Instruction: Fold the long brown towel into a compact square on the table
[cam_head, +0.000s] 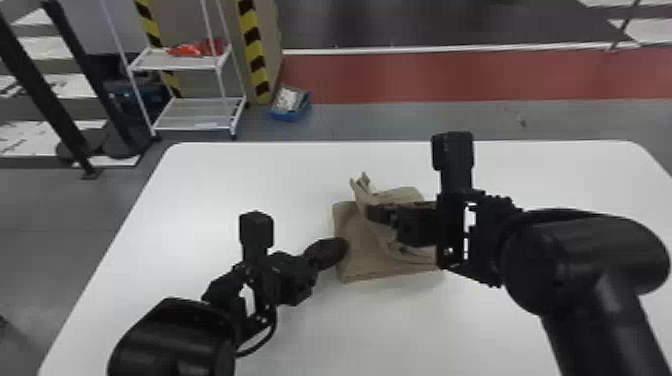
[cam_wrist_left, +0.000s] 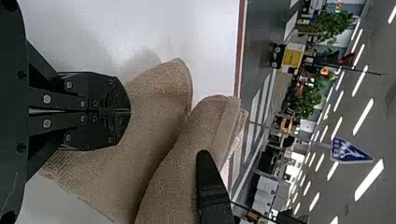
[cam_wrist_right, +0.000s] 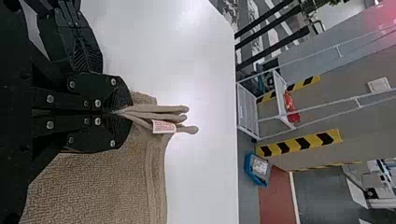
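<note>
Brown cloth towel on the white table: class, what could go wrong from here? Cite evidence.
The black right gripper pinches several layers of the brown cloth towel; they might slip apart unevenly on release. The black left gripper, shut at the towel's left edge, could nudge the lower part askew.

Left hand (cam_head: 340, 248) closed, right hand (cam_head: 375, 214) clamped
</note>
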